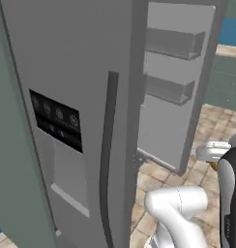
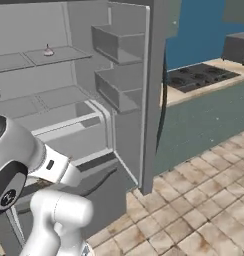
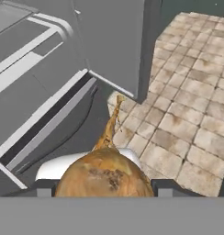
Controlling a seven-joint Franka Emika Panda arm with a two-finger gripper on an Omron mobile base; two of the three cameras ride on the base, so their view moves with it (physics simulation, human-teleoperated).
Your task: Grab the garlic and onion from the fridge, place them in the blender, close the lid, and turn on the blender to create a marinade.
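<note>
The left base view looks along the fridge [image 1: 66, 121] from outside: its closed left door with the black dispenser panel [image 1: 57, 120] and a long dark handle [image 1: 108, 155], and past it the open right door [image 1: 180, 87] with two boxy bins. The right base view looks into the cabinet instead — grey shelves, a drawer front below, and a small pale item with a pointed top, likely the garlic [image 2: 48, 50], alone on an upper shelf; it also takes in a black cooktop [image 2: 196, 75] on the counter to the right. The hand view best shows the onion [image 3: 104, 176], golden-brown with its dry stalk pointing away, seated between the two dark fingertips of the claw [image 3: 103, 187]. The jaws stand fairly wide, closed on the bulb's sides, above the tiled floor [image 3: 192, 114] by the foot of the open fridge.
</note>
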